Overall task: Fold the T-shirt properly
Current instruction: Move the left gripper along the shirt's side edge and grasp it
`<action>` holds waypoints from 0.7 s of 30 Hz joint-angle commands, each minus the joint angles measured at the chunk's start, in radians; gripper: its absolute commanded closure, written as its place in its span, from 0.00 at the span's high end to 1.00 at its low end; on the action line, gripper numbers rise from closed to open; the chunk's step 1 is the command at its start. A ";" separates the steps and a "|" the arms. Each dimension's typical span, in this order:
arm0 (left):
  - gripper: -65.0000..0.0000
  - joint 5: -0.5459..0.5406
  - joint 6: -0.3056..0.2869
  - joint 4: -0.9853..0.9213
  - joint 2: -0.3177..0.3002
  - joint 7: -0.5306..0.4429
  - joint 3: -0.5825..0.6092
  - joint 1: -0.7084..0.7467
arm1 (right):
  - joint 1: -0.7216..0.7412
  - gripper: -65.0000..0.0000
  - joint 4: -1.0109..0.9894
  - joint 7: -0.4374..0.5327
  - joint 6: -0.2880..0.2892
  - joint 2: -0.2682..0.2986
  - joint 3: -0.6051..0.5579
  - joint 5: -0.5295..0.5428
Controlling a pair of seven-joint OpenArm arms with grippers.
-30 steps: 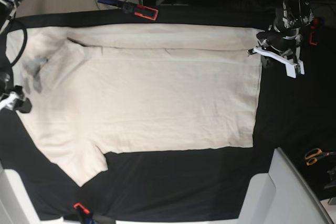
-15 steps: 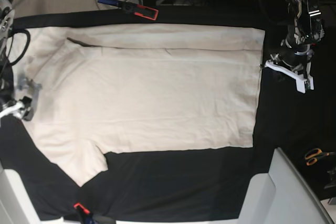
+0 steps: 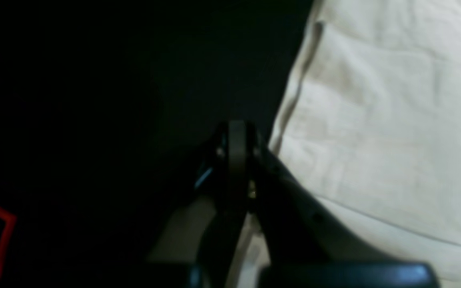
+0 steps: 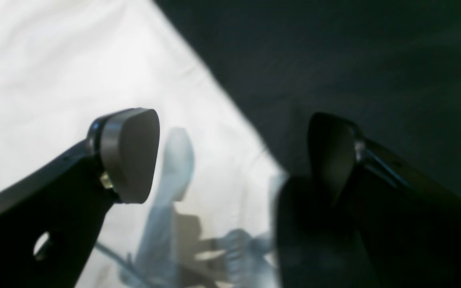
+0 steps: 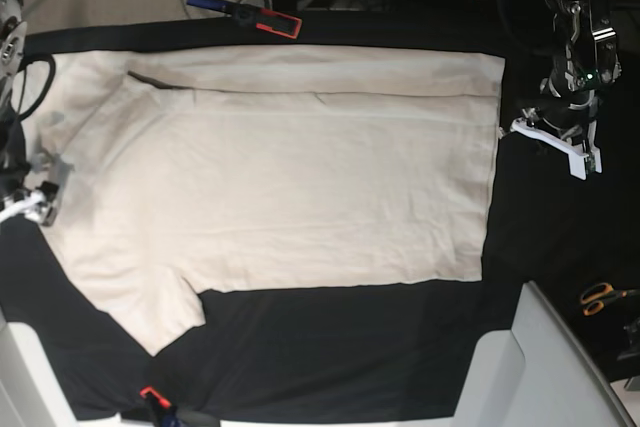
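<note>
T-shirt [image 5: 280, 177] lies partly folded; right pincer [image 4: 234, 160] gapes above it.

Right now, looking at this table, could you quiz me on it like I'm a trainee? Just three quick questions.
1. True or false: the T-shirt lies spread flat on the black cloth.
2. Which claw has its jaws apart: (a) left claw or (b) right claw?
3. Fill in: the orange-handled ______ lie at the table's edge, near the left arm's side.

Key: 1 false; 2 b, empty above the shirt's edge; 3 scissors.
</note>
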 commanded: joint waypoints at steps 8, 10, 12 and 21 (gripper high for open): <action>0.00 -0.004 -0.002 0.018 -0.014 -0.014 -0.007 -0.004 | 0.023 0.81 -0.062 0.046 0.005 0.019 0.001 0.001; 0.00 -0.006 -0.002 0.015 -0.014 -0.014 -0.007 -0.006 | 0.024 0.70 -0.062 0.046 0.005 0.019 0.001 0.001; 0.00 -0.006 -0.002 0.010 -0.014 -0.013 -0.007 -0.026 | 0.026 0.56 -0.062 0.045 0.005 0.019 0.001 0.001; 0.43 -0.006 -0.002 -0.102 -0.016 -0.013 -0.001 -0.227 | 0.023 0.00 -0.062 0.042 0.005 0.019 0.001 0.001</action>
